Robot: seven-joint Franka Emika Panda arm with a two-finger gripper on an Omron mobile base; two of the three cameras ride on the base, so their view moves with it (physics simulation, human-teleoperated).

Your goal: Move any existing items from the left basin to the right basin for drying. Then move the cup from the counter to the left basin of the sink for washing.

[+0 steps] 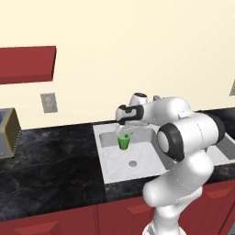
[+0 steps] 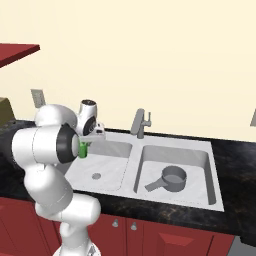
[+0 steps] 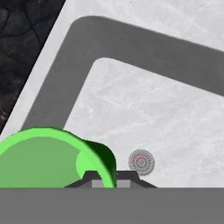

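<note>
Above the left basin (image 1: pixel 137 153) of the sink (image 2: pixel 207 150), the green cup (image 1: pixel 124 140) is held off the basin floor by the gripper (image 1: pixel 124 131), whose jaws are clamped on the cup's rim. From the left base view the cup is seen hanging upright just beneath the hand, over the rear part of the basin and behind its round drain (image 1: pixel 133 163). In the hand view the rim of the cup is pinched at the fingertips (image 3: pixel 127 176), one on each side of the wall, with the open mouth of the cup spreading to the left and the drain visible past it on the pale basin floor. From the right base view only a sliver of the cup is seen beside the arm's dark joint.

One cup is counted. One grey metal pan (image 2: pixel 173 177) is counted, lying on the floor of the right basin (image 2: pixel 200 185) with its short handle pointing towards the front left corner. Two basins are counted, and one grey faucet (image 2: pixel 140 123) stands at the middle of the back edge. The sink is set into the black marbled counter (image 1: pixel 50 160).
</note>
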